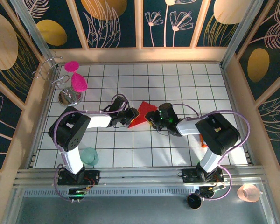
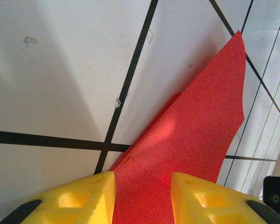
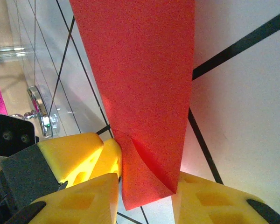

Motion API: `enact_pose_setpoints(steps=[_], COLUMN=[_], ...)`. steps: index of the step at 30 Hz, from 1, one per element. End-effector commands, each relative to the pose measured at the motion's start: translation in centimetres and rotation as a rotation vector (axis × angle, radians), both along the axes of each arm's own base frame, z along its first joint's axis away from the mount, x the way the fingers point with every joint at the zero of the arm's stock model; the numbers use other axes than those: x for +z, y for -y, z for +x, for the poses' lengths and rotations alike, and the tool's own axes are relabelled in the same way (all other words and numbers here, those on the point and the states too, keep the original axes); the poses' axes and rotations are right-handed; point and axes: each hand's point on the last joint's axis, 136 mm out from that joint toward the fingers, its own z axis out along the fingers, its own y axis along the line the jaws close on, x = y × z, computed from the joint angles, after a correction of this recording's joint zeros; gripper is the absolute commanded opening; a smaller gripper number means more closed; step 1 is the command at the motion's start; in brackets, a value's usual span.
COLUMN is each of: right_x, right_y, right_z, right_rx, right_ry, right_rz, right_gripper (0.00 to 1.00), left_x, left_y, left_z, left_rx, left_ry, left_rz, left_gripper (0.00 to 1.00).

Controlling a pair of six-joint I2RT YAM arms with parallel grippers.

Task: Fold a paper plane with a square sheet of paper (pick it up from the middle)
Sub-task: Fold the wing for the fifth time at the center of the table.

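Where both jaws straddle, paper plane between

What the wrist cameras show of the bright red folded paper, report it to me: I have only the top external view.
Observer: From the left wrist, the bright red folded paper tapers to one sharp point, far from the left arm's yellow plastic fingers.
Operator: Now give me the right wrist.
Observer: There, the paper's near corner curls over on itself, in the gap between the right arm's yellow plastic fingers.
Operator: State those fingers' spacing.
Observer: Both pairs stand apart, paper lying in each gap.
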Motion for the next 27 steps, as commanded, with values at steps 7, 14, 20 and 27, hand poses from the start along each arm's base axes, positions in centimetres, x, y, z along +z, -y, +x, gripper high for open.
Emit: enact_pose_setpoints(steps=[7, 14, 20, 27], right_x=[1.0, 0.6, 0.7, 1.8], right_y=[-0.3, -0.5, -0.4, 0.3], right_z=[1.5, 1.8, 2.3, 2.5], right_rx=[-0.027, -0.032, -0.044, -0.057], right_ry=[0.047, 0.034, 0.042, 0.073], right_rz=[0.048, 0.057, 0.051, 0.024], right_gripper=[0.29, 0.23, 0.13, 0.1], left_x=[-0.5, -0.1, 1.0, 2.9], left_y=[-0.2, -0.1, -0.3, -0.6], left_z=[-1.3, -1.2, -0.6, 0.1], left_rx=[-0.002, -0.007, -0.016, -0.054], left_ry=[-0.047, -0.034, 0.008, 0.089], left_rz=[0.009, 0.012, 0.037, 0.084], left_gripper=[0.37, 0.37, 0.39, 0.44])
